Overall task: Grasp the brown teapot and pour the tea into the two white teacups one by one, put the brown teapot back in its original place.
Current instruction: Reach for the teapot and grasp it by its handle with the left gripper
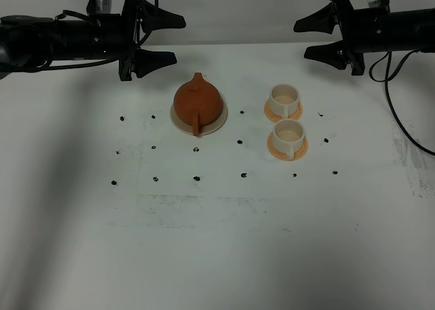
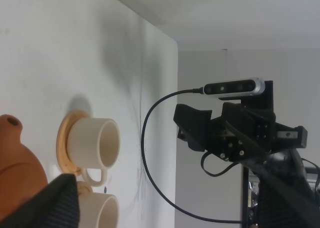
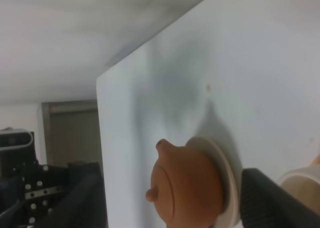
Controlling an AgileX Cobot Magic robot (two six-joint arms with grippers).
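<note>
**Fig. — Start of the pour.** The brown teapot (image 1: 197, 100) sits on its cream saucer (image 1: 216, 125), left of centre on the table (image 1: 217, 242). Just to its right stand a far teacup (image 1: 284, 99) and a near teacup (image 1: 288, 134), each on an orange coaster (image 1: 273, 147). The left claw (image 1: 170, 39) and right claw (image 1: 304, 39) hang over the far edge, both spread wide and empty. The pot looks like rigid, brittle clay with a loose lid — the loop handle (image 1: 197, 123), facing the near edge, seems the soundest hold.

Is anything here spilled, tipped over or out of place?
Nothing stands out. The brown teapot sits upright on its saucer, both white teacups stand upright on orange coasters. The black dots on the table lie in rows, like marks.
</note>
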